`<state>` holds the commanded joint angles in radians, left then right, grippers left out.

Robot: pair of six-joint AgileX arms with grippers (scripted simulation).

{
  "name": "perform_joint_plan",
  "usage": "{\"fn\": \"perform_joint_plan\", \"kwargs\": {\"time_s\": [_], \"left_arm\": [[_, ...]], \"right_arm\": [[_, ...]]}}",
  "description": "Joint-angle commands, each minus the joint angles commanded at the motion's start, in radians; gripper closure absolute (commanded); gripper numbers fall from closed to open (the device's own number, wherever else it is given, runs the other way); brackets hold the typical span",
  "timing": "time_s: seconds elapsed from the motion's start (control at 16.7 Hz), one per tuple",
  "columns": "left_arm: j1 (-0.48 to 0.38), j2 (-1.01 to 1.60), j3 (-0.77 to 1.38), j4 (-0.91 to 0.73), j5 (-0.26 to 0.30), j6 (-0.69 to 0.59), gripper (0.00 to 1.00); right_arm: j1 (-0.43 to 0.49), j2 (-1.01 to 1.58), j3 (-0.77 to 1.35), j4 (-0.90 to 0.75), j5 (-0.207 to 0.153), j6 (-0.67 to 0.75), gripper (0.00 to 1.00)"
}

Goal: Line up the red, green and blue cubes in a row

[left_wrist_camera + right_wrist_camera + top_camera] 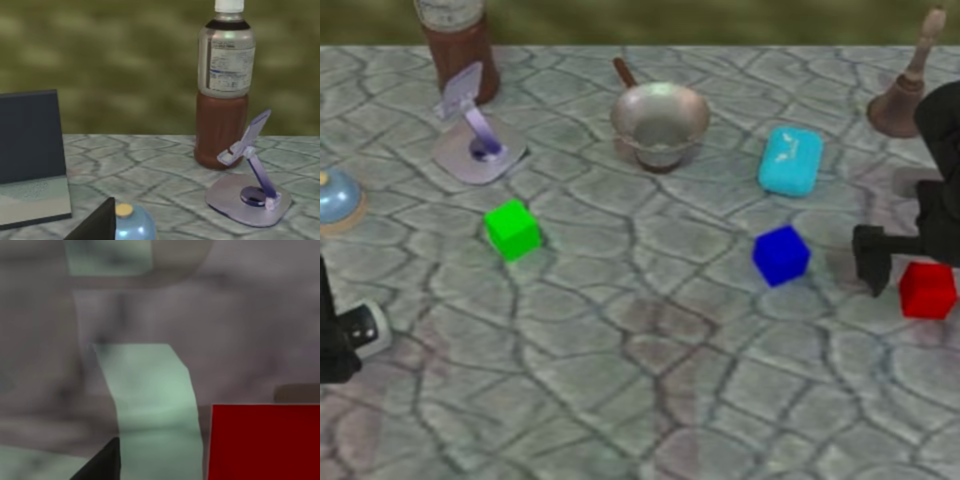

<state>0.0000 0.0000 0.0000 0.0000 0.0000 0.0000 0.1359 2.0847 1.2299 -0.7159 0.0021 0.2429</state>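
No row is formed yet, as judged from the top view: the table (650,400) carries the green cube (512,229) at left-centre, the blue cube (780,255) well apart at right-centre, and the red cube (927,290) near the right edge. The right gripper (900,262) is seen low over the red cube w/ one dark finger beside it, but whether the fingers are apart or clamped cannot be told. The left gripper (345,340) is parked at the left edge, state likewise unclear.

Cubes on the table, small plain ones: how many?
3. Green cube left of centre, near the phone stand. Blue cube right of centre, below the cyan block. Red cube at the right edge, beside the right pincer. None looks hidden.
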Motion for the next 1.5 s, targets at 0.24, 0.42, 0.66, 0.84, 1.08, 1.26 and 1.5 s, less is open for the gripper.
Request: {"fn": "perform_joint_plan", "kwargs": {"time_s": [0.24, 0.42, 0.66, 0.84, 1.08, 1.26, 1.5], "left_arm": [[0.000, 0.000, 0.000, 0.000, 0.000, 0.000, 0.00], [0.000, 0.000, 0.000, 0.000, 0.000, 0.000, 0.00], [0.000, 0.000, 0.000, 0.000, 0.000, 0.000, 0.00], [0.000, 0.000, 0.000, 0.000, 0.000, 0.000, 0.00], [0.000, 0.000, 0.000, 0.000, 0.000, 0.000, 0.00], [0.000, 0.000, 0.000, 0.000, 0.000, 0.000, 0.00], [0.000, 0.000, 0.000, 0.000, 0.000, 0.000, 0.00]], "right_arm": [[0.000, 0.000, 0.000, 0.000, 0.000, 0.000, 0.75], [0.000, 0.000, 0.000, 0.000, 0.000, 0.000, 0.98], [0.000, 0.000, 0.000, 0.000, 0.000, 0.000, 1.00], [0.000, 0.000, 0.000, 0.000, 0.000, 0.000, 1.00], [-0.001, -0.042, 0.027, -0.034, 0.008, -0.004, 1.00], [0.001, -0.081, 0.080, -0.131, 0.008, -0.003, 1.00], [0.006, -0.142, 0.150, -0.261, 0.007, -0.006, 1.00]]}}
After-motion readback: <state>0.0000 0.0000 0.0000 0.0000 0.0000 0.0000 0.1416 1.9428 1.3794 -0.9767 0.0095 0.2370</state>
